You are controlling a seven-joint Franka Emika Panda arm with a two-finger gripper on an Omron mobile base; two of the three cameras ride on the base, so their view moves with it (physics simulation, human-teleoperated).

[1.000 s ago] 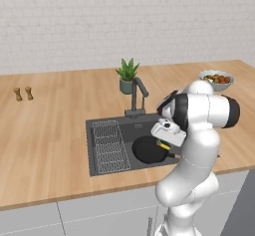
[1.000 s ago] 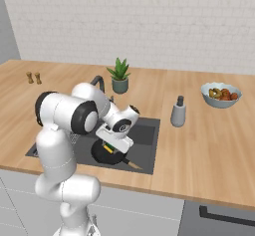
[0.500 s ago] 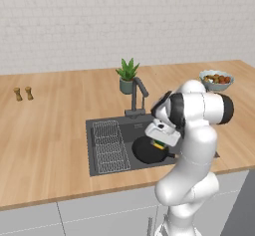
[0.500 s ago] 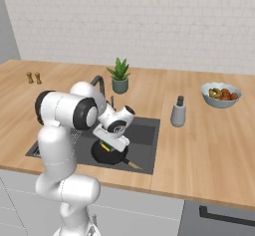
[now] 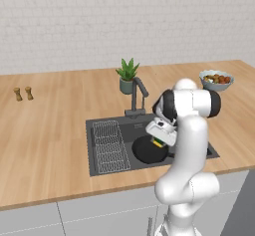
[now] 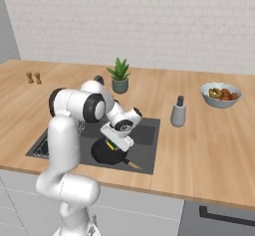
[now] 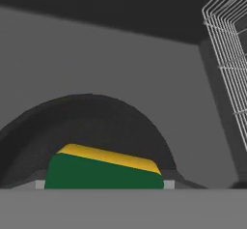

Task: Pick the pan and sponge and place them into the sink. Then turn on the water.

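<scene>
The black pan [image 5: 146, 151] [image 6: 103, 154] lies in the dark grey sink [image 5: 114, 124] [image 6: 147, 136], right of the wire rack [image 5: 108, 146]. My gripper [image 5: 160, 139] [image 6: 114, 141] hangs just above the pan's right part, shut on the green and yellow sponge [image 5: 159, 142] [image 7: 103, 172]. In the hand view the sponge sits between the fingertips, with the pan's rim [image 7: 87, 107] curving behind it and the rack [image 7: 226, 54] at the upper right. The faucet [image 5: 137, 95] stands behind the basin; no water runs.
A potted plant [image 5: 127, 75] stands behind the faucet. A bowl of food [image 5: 216, 79] [image 6: 221, 94] and a grey bottle [image 6: 178, 112] stand on the counter to the right of the sink. Two small shakers [image 5: 23, 93] are far left.
The hand with the sponge has eased slightly lower and closer over the pan. Pan and grip are unchanged.
</scene>
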